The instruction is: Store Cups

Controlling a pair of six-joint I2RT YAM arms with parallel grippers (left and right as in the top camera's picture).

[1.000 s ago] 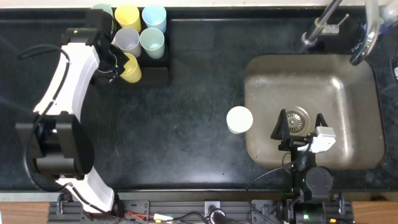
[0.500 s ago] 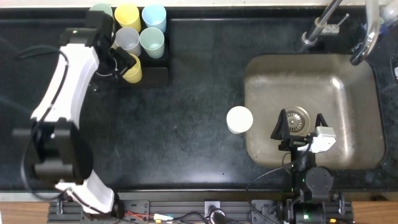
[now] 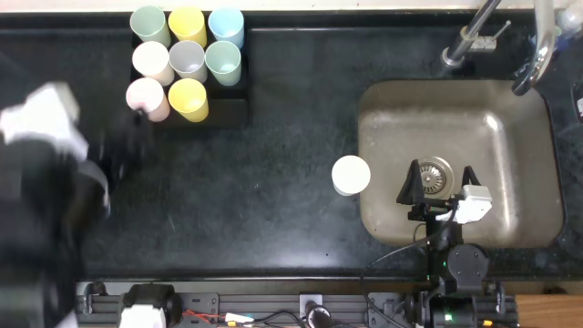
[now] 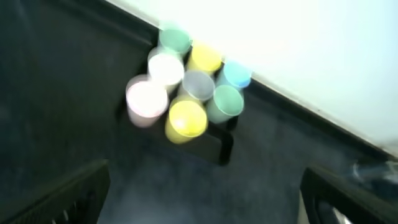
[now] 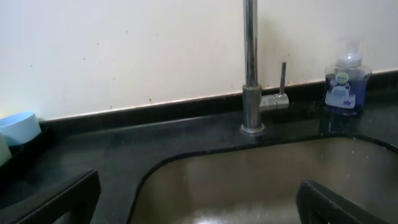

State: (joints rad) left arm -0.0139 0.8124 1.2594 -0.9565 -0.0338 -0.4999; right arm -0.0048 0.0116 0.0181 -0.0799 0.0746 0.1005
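Left wrist view: left fingers [image 4: 62, 199] spread wide, empty; right fingers [image 5: 56, 202] likewise apart, holding nothing.

The left arm [image 3: 41, 173] sits close to its base, left gripper [image 4: 208, 193] spread wide; the right gripper [image 3: 442, 180] holds its fingers parted.

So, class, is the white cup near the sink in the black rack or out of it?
Out. The white cup sits on the counter beside the sink, far from the rack.
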